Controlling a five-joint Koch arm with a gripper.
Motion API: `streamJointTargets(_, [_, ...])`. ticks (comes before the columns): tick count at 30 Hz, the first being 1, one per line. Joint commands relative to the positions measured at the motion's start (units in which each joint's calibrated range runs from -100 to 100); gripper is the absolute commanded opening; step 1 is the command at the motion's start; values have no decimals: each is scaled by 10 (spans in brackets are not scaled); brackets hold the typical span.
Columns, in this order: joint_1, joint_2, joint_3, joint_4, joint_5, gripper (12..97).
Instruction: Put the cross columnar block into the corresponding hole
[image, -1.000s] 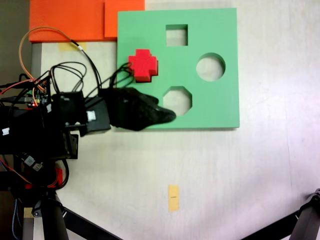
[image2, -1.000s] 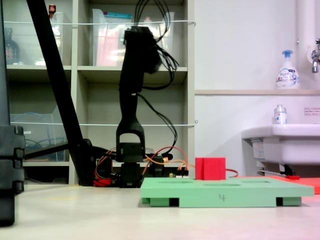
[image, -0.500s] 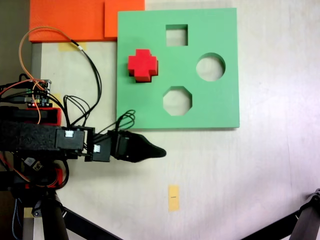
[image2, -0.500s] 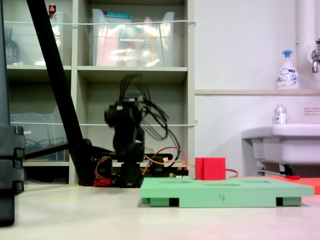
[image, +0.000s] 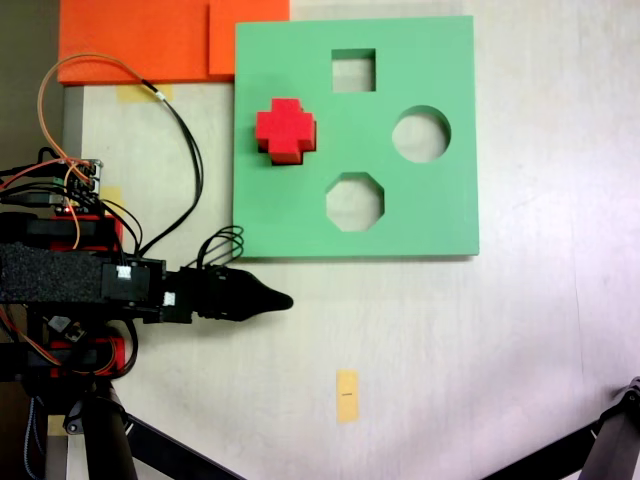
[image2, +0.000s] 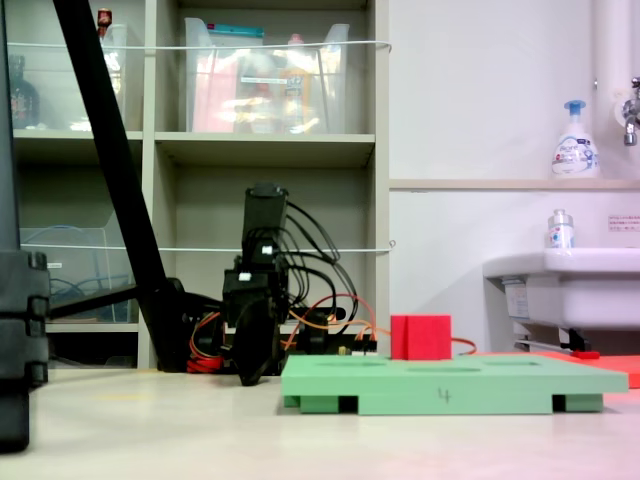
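Observation:
The red cross columnar block (image: 285, 131) stands upright in the left part of the green foam board (image: 440, 220). In a fixed view from the side, the block (image2: 420, 337) rises above the board top (image2: 450, 375). The corresponding hole is hidden under the block. My black gripper (image: 283, 299) lies low over the bare table, just below the board's lower left corner and well apart from the block. Its jaws taper to a single closed point with nothing between them. From the side the gripper (image2: 250, 350) hangs folded down near the arm's base.
The board also has a square cutout (image: 353, 70), a round one (image: 421, 134) and an octagonal one (image: 354, 201). Orange foam sheets (image: 150, 40) lie at the top left. A yellow tape mark (image: 346, 395) and black tripod legs (image: 160, 445) are near the bottom.
The arm has pulled back from over the board's lower left, dropped low and folded toward its base on the left. The red block has stayed where it was.

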Motion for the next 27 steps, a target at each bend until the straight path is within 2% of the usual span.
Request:
streamJointTargets(1, [3,-4,-42,-10,-7,521])
streamJointTargets(9, [1,-4,-42,-8,-7,491])
streamJointTargets(27, [2,-4,-42,15,-6,493])
